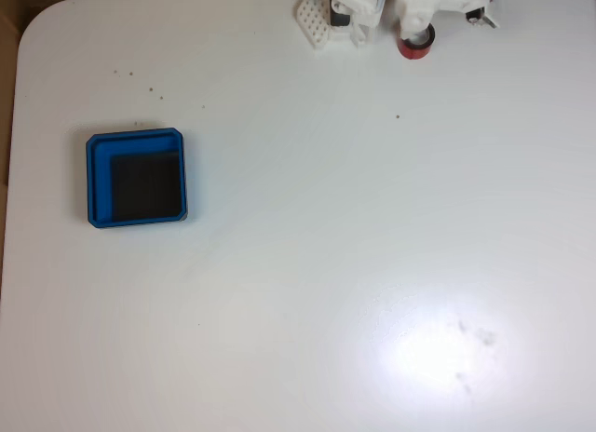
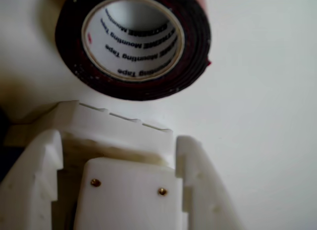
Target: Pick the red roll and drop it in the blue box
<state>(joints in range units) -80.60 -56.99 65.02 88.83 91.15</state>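
Up close in the wrist view, the white hand (image 2: 129, 136) fills the lower half of the picture, its toothed edge lying just below the red roll (image 2: 132, 41). The roll lies flat on the desk (image 2: 267, 116) with its hollow centre facing the camera, at about 12 o'clock from the hand, which suits a pinch across its wall. Whether the fingers are spread or closed around it I cannot tell; no fingertip is seen against the roll, and it seems to rest on the desk rather than hang in a grip.

Farther out, the fixed view puts the arm (image 1: 391, 8) at the 12 o'clock edge of the desk, with the roll (image 1: 416, 43) right under its white body. The blue box (image 1: 136, 178) sits at about 9 o'clock on the desk, well apart from the roll, its black floor open and bare, so a drop from above should meet nothing. Judging from this, the pick is not yet secured, and the carry will call for a long sweep across the bare white desk towards the box.
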